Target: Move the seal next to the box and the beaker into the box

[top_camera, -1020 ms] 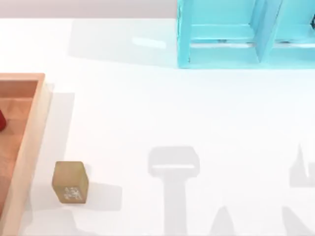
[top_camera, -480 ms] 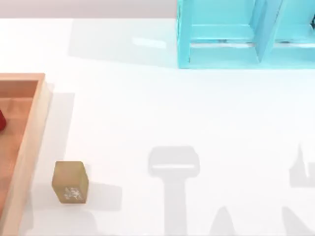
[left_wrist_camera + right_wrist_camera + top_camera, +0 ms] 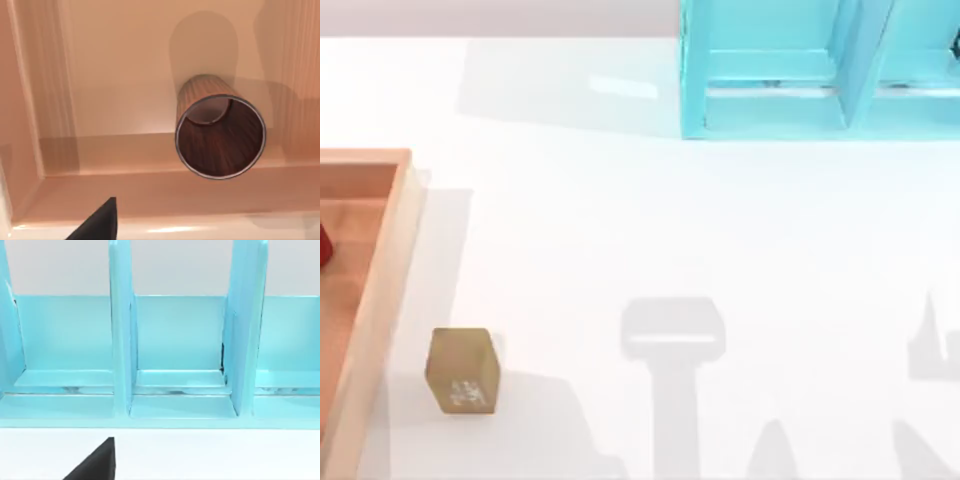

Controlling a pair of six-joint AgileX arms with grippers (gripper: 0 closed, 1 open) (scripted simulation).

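The small tan-brown seal block (image 3: 463,370) stands just beside the light-wood box's rim (image 3: 382,270), the ribbed reddish-brown beaker (image 3: 220,130) sits upright inside it, both looking placed; gripper openings cannot be told.

White bench (image 3: 620,220) surface, evenly lit; soft grey shadows fall across its near half; turquoise shelf unit (image 3: 790,90) stands at the far edge, right of centre, with upright dividers forming open compartments.
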